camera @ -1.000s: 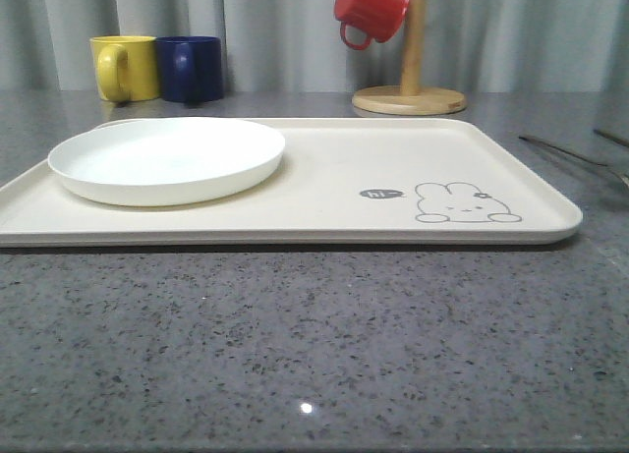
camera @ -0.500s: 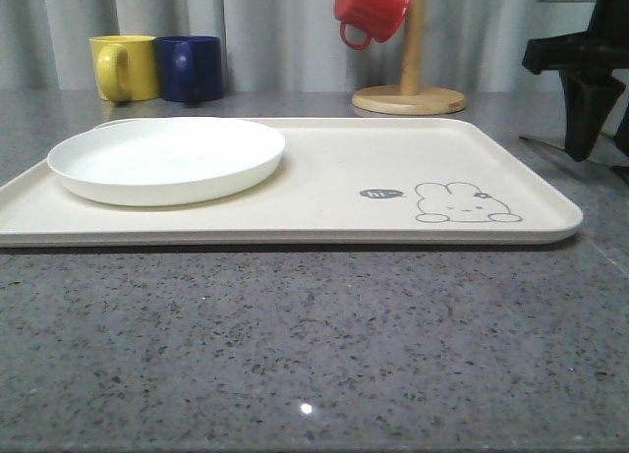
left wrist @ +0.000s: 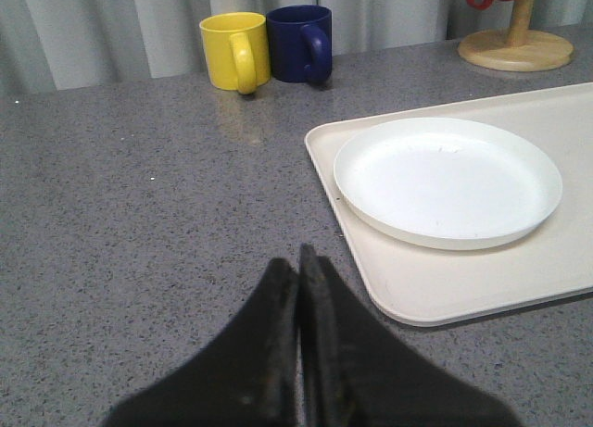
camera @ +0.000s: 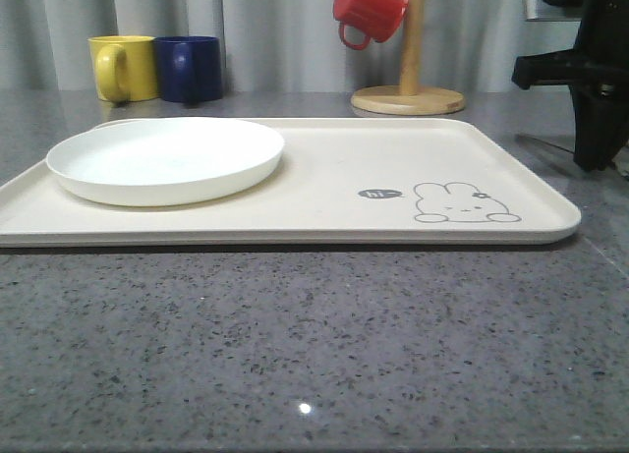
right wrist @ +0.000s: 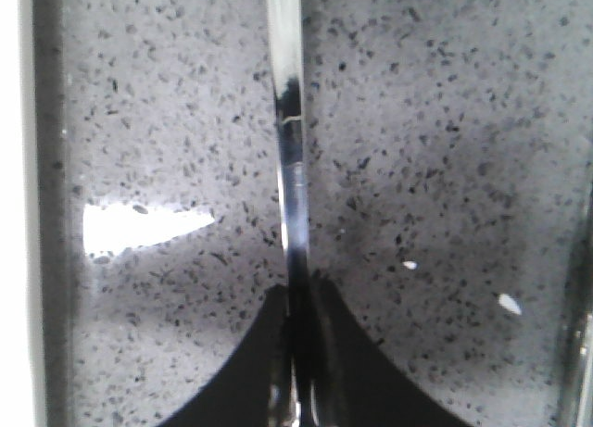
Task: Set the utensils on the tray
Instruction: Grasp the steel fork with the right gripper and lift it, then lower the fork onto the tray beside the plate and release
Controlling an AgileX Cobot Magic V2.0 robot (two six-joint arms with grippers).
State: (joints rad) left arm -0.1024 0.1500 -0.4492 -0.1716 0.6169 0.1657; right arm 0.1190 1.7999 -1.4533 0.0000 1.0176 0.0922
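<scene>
Utensils lie on the worktop [camera: 295,355] right of the tray [camera: 324,183]; the right gripper [right wrist: 298,390], already in view a moment ago, has dropped and now pinches one slim utensil handle [right wrist: 289,168], so pickup has begun, while the left gripper [left wrist: 298,288] rests closed

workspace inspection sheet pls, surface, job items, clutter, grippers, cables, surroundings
surface: grey speckled countertop, no spills seen.
job's things: cream tray flat on the counter, no utensils on it; one slim shiny utensil lies on the counter right of the tray.
clutter: white plate on the tray's left part; yellow mug and blue mug behind; red mug hanging on a wooden mug stand.
grippers: left gripper shut, empty, over bare counter; right gripper closed around the utensil.
cables: nothing seen.
surroundings: grey curtain behind.
</scene>
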